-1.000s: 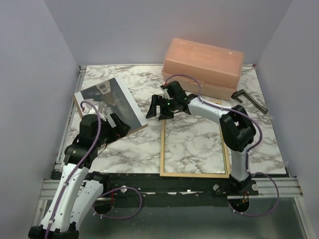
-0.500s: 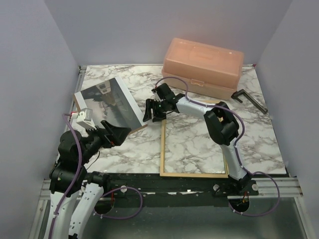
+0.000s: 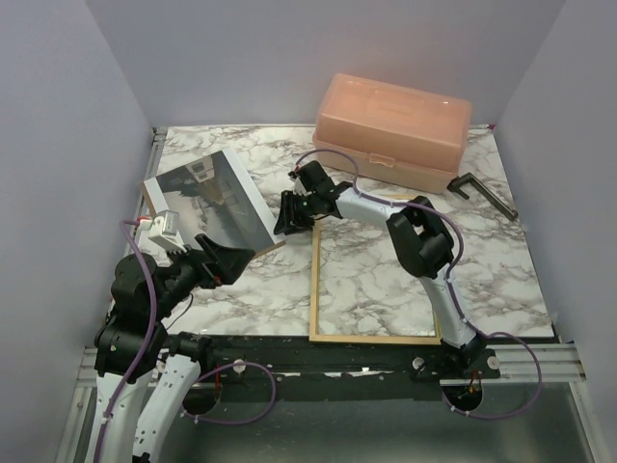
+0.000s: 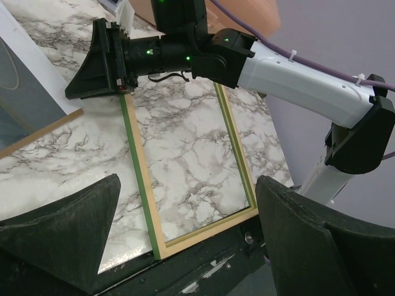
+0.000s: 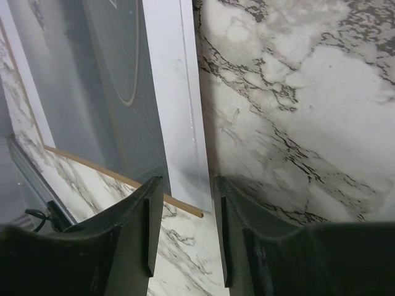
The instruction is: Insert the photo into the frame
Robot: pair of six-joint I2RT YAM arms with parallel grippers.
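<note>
Lying face up on a brown backing panel (image 3: 273,248) at the desk's (image 3: 241,294) left rear, the photo (image 3: 207,198) is judged light, limp and easily creased; its white right border is the place to pinch. The right hand (image 3: 287,218) is poised over that border, jaws part-way apart, nothing clamped. The left hand (image 3: 224,258) hangs wide apart. The frame (image 3: 314,289) lies just right, pale back up; the peach box (image 3: 390,121) stands behind, off the route.
</note>
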